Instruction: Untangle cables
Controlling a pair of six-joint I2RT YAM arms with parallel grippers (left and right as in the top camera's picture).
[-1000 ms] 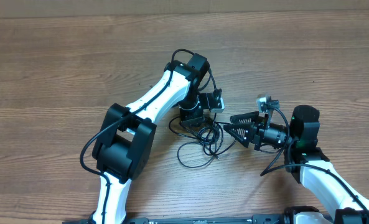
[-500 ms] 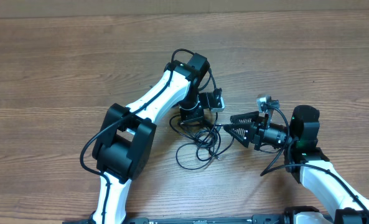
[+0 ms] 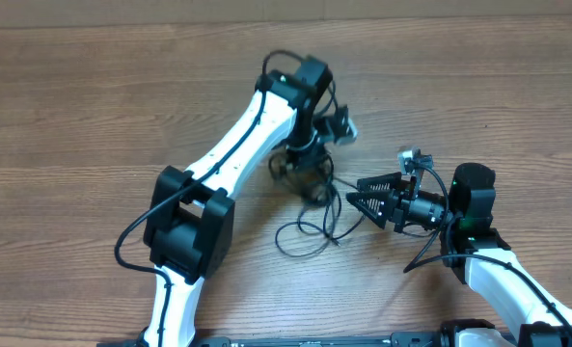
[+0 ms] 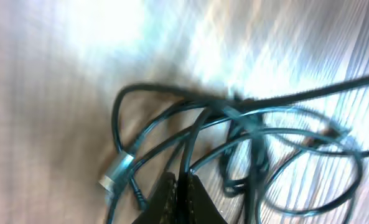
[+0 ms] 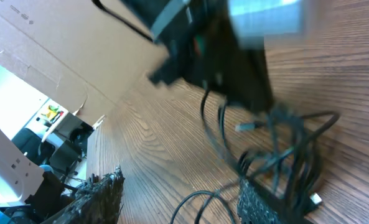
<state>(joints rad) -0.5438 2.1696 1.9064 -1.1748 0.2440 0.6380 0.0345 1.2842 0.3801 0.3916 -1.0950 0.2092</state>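
Black cables [image 3: 314,188] hang bunched under my left hand [image 4: 179,196], with slack loops trailing on the wood counter [image 3: 93,106] toward the near side. Left hand is clenched on a strand of the knot. A silver plug [image 4: 112,174] dangles just left of the fingers. Right hand [image 3: 355,199] is spread, grasping nothing, just right of the tangle. My judgement for doing this well: lift slowly with a firm grip, then pinch one loose loop with the right and draw it rightward. Risk: yanking tightens the knot.
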